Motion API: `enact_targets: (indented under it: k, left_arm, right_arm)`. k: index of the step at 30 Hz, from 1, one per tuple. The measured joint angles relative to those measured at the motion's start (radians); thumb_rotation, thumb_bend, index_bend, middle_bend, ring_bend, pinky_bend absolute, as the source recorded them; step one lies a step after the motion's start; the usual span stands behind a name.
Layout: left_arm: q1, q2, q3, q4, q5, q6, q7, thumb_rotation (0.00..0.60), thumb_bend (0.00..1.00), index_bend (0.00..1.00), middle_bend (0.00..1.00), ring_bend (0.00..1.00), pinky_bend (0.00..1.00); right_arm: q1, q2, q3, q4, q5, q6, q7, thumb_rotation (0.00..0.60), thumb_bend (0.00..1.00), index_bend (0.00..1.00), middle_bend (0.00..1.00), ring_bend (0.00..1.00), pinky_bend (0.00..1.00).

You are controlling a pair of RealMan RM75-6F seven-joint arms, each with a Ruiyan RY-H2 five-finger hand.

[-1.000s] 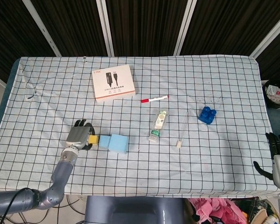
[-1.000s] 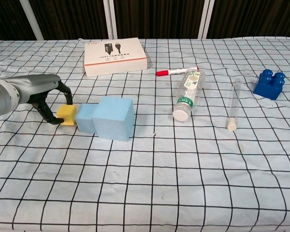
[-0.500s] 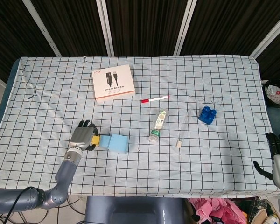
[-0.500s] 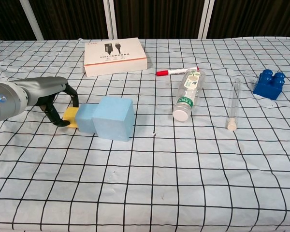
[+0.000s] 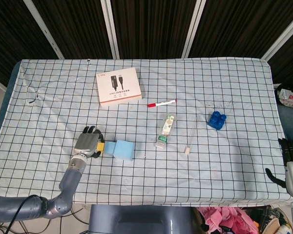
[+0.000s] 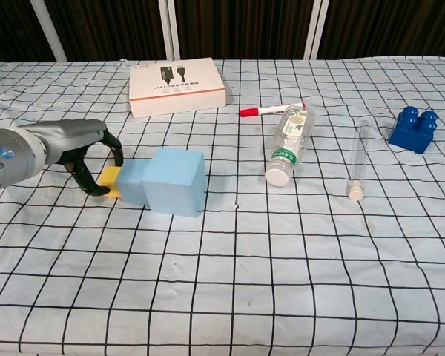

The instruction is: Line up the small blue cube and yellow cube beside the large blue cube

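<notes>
The large blue cube (image 6: 176,181) sits on the table (image 5: 224,165), front-left of centre. Touching its left side is the small blue cube (image 6: 132,182), and touching that one's left side is the yellow cube (image 6: 110,181). So the 3 form a short row running left to right: yellow, small blue, large blue. In the chest view the faces look roughly flush, tho the yellow one is half hidden by fingers.

The left hand (image 5: 88,143) is at the row's left end, dark fingers (image 6: 98,165) curled around the yellow cube, thumb side near, fingertips on the far side. It appears to grip the cube, w/ the cube resting on the cloth. The right hand (image 5: 289,158) is down at the table's right edge, well apart from everything, holding nothing, fingers loosely apart.

Step in hand, as I judge it: final placement of the yellow cube, i.e. the row is nearly done. Next move prob. calls for loosening the fingers and lifting the hand straight up and away to the left, w/o dragging the yellow cube out of line or nudging the small blue one.

Elsewhere, well apart: a white box (image 5: 118,86) toward the back, a red-capped marker (image 5: 161,103), a clear plastic bottle (image 5: 165,130) on its side, a thin tube (image 5: 190,137), and a dark blue toy brick (image 5: 217,120) at right.
</notes>
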Motion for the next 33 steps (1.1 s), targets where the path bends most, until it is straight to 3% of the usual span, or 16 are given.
enact_targets:
  k: [8,18,24,29,33]
  left_arm:
    - [-0.003,-0.001,0.006,-0.001,0.002,0.002,-0.006,0.6,0.31,0.4,0.18,0.0,0.0]
    - [-0.005,0.011,0.011,-0.024,-0.003,0.014,-0.001,0.6,0.24,0.3,0.16,0.0,0.0]
    - [0.005,0.051,0.02,-0.09,0.02,0.053,0.005,0.6,0.21,0.26,0.15,0.0,0.0]
    - [0.041,0.107,0.042,-0.159,0.115,0.109,-0.023,0.6,0.21,0.25,0.14,0.0,0.0]
    - [0.094,0.154,0.08,-0.19,0.263,0.169,-0.085,0.6,0.21,0.25,0.14,0.0,0.0]
  right_arm:
    - [0.0,0.0,0.0,0.0,0.001,0.0,-0.001,0.6,0.2,0.01,0.06,0.0,0.11]
    - [0.0,0.0,0.001,-0.001,0.001,0.0,-0.003,0.6,0.2,0.01,0.06,0.0,0.11]
    - [0.0,0.0,0.001,0.001,0.003,-0.001,-0.003,0.6,0.2,0.01,0.06,0.0,0.11]
    - [0.0,0.001,0.002,0.001,0.002,0.001,-0.001,0.6,0.2,0.01,0.06,0.0,0.11]
    - [-0.001,0.002,0.001,0.0,0.004,-0.001,-0.004,0.6,0.2,0.01,0.06,0.0,0.11]
